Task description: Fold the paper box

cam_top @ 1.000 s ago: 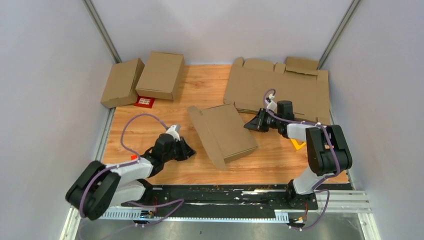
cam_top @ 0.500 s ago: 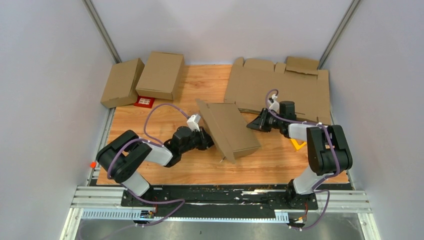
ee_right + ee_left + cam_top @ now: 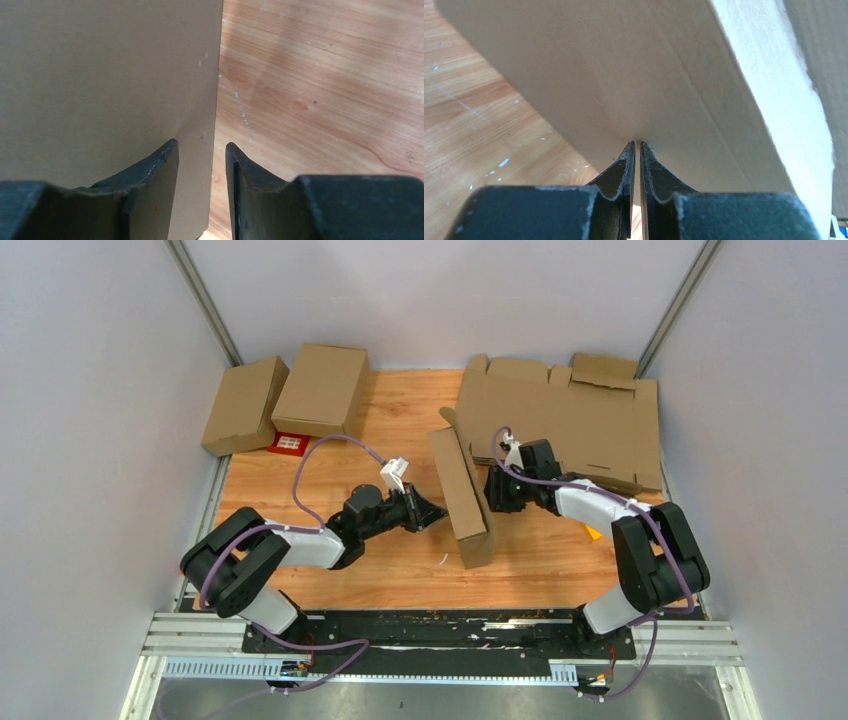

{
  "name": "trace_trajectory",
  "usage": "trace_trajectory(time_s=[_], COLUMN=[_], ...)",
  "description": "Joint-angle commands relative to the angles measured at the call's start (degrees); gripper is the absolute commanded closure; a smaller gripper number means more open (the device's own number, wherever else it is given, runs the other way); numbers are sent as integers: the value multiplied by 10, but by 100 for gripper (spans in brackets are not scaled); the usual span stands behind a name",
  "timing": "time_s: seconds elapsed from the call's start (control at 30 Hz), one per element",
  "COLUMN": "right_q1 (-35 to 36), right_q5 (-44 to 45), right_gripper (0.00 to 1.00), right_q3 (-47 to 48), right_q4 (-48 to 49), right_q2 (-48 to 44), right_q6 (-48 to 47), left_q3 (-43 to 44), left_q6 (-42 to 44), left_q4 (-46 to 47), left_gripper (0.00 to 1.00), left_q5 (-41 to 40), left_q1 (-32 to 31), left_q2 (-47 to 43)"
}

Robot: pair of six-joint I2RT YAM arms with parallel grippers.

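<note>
The paper box (image 3: 462, 495), a plain brown carton, stands on edge in the middle of the table, tilted slightly. My left gripper (image 3: 437, 511) is shut, and its tips touch the box's left face (image 3: 649, 65) with nothing between them (image 3: 637, 143). My right gripper (image 3: 490, 490) sits at the box's other side. It stands open (image 3: 201, 145) around an edge of the cardboard panel (image 3: 100, 75). The left finger lies against the panel, while the right finger (image 3: 240, 170) is clear of it.
Two folded brown boxes (image 3: 243, 405) (image 3: 322, 390) lie at the back left with a small red card (image 3: 290, 444) before them. A wide sheaf of flat cardboard sheets (image 3: 570, 420) fills the back right. A yellow bit (image 3: 596, 531) lies by the right arm.
The box has tipped up from a leaning slope to standing on edge. My left arm swung in from the left and pushed against it. My right gripper opened and shifted left.
</note>
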Motion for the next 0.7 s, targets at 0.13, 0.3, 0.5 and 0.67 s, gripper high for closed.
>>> trace_trajectory(time_s=[0.13,0.3,0.5,0.67], right_q1=[61,69,100,114], right_q5=[95,77,78,79], right_gripper=[57,57,57,56], right_q3=[76,87,93,77], right_q4=[-101,-118,-148,-149], right_q2=[-25,-28,-39,-35], right_q6=[-51,-66,-80,-73], left_q3=[35,35,16,3], left_q6=[22,26,37,47], left_q4=[-11,-27,-58,-69], left_gripper=[84,84,83,83], left_q5=[18,3,-11,-24], left_q1=[-25,-53,-67,-73], left_q2=[-9,-14,-59,-69])
